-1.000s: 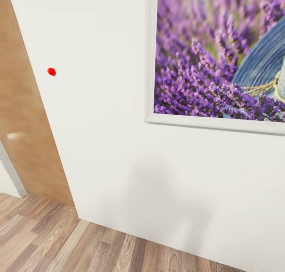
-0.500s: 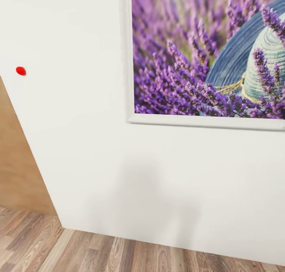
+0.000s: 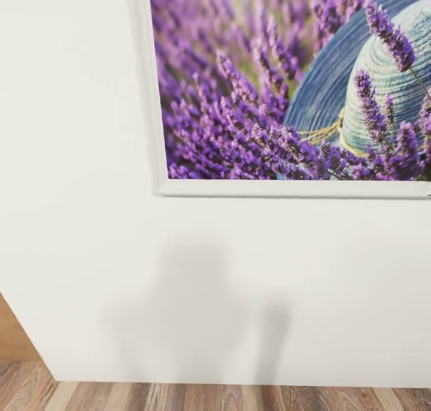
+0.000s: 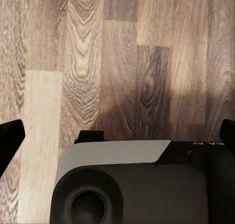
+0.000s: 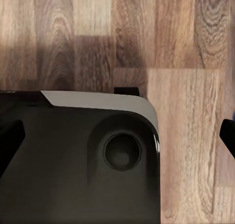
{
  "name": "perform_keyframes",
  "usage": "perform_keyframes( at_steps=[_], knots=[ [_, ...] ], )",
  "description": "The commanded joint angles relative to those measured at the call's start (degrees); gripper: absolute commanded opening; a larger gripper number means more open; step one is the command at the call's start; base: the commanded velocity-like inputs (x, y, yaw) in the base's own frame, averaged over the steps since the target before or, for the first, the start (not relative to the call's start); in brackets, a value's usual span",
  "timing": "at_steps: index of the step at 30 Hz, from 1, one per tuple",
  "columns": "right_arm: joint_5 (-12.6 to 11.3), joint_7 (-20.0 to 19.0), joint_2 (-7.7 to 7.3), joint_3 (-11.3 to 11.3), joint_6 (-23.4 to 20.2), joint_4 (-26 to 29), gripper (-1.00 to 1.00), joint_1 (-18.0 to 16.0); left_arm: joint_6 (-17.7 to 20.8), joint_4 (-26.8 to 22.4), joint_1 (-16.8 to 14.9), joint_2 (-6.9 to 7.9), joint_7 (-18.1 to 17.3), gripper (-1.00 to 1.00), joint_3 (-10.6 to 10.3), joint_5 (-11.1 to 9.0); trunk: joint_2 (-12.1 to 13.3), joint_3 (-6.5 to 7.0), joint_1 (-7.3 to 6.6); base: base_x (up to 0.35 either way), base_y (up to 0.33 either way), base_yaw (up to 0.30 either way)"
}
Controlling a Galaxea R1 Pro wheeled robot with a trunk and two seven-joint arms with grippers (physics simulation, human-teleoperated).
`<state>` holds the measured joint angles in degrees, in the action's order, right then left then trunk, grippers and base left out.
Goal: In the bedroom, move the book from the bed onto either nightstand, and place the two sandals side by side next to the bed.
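Matte black base (image 4: 137, 194) with round recess (image 4: 88, 207), topped by grey panel (image 4: 115, 153); black fingertips (image 4: 10, 138) at frame edges.

One picture, one wall, one floor.

The head view counts one framed picture (image 3: 287, 81) of purple lavender, containing one blue straw hat (image 3: 371, 81), hung on one white wall (image 3: 78, 219). One strip of wood-plank floor (image 3: 179, 397) runs along the wall's foot, and one sliver of brown door (image 3: 12, 339) shows at the wall's left edge. Each wrist view counts one dark robot base, (image 4: 137, 185) and (image 5: 73, 160), over the plank floor, with two dark pincer fingertips at the side edges, such as (image 4: 10, 140) and (image 5: 227, 136).
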<state>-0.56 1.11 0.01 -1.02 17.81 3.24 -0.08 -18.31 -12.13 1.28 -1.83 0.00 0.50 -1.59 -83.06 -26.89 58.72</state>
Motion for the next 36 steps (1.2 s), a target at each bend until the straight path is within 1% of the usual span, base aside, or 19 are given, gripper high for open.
perform_keyframes(
  at_steps=[1, 36],
  knots=[
    [-0.1, 0.1, 0.00, -0.1, 0.1, 0.0, 1.00, 0.0, -0.1, -0.1, 0.0, -0.01, 0.0, 1.00, 0.0, -0.1, 0.0, -0.04, 0.01, 0.032, 0.000, -0.259],
    [-0.1, 0.1, -0.01, -0.1, 0.1, 0.0, 1.00, 0.0, -0.1, -0.1, 0.0, -0.01, 0.0, 1.00, 0.0, -0.2, 0.0, -0.04, 0.01, 0.002, 0.000, -0.259]
  ],
)
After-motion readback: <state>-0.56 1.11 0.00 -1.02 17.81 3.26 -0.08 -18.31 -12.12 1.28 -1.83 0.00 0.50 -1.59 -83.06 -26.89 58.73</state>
